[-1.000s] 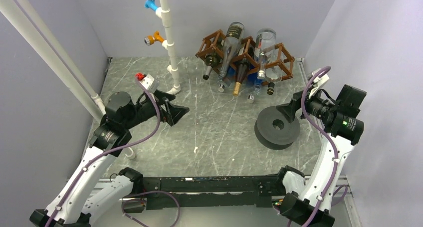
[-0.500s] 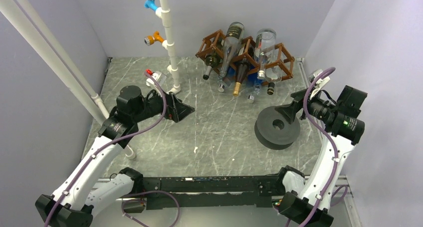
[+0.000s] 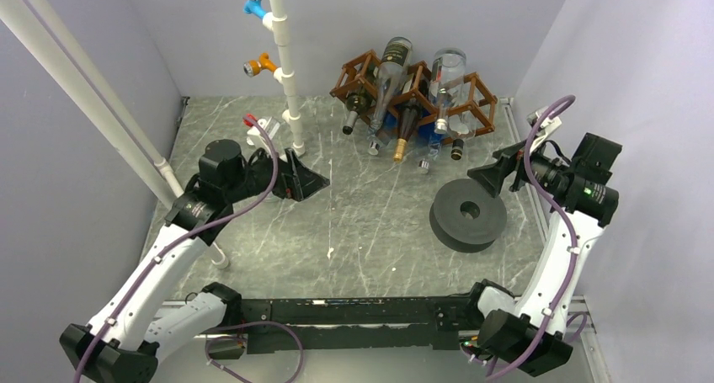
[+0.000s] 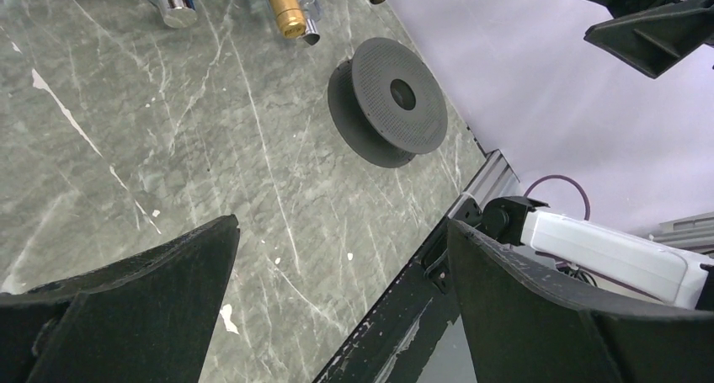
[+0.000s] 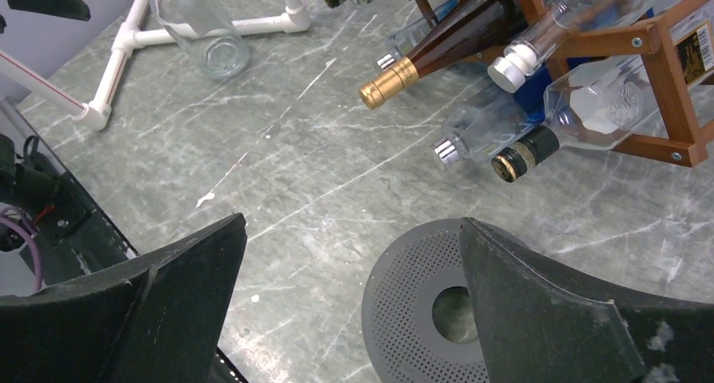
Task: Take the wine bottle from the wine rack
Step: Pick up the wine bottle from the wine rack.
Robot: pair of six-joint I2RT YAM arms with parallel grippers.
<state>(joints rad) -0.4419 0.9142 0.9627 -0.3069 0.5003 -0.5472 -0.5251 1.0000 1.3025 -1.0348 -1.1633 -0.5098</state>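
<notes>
The brown wooden wine rack [image 3: 347,73] stands at the back of the table and holds several bottles lying neck-forward. A brown wine bottle with a gold foil neck [image 3: 406,130] pokes out of a lower cell, and in the right wrist view this wine bottle [image 5: 459,36] lies beside the rack's slats [image 5: 667,73]. My left gripper [image 3: 310,181] hovers open at mid-left, far from the rack, with nothing between its fingers [image 4: 341,223]. Over by the right wall my right gripper [image 3: 482,174] is open and empty above the table [image 5: 353,220], short of the rack.
A dark grey perforated spool [image 3: 468,213] lies right of centre, below the right gripper [image 5: 421,303]. A white pipe stand [image 3: 285,71] rises at back left, with a clear glass [image 5: 209,31] bottle standing at its foot. Walls close in on both sides.
The left arm has turned its wrist, its gripper now only slightly further toward the middle. The right arm has shifted slightly toward the back. Both grippers stayed open.
</notes>
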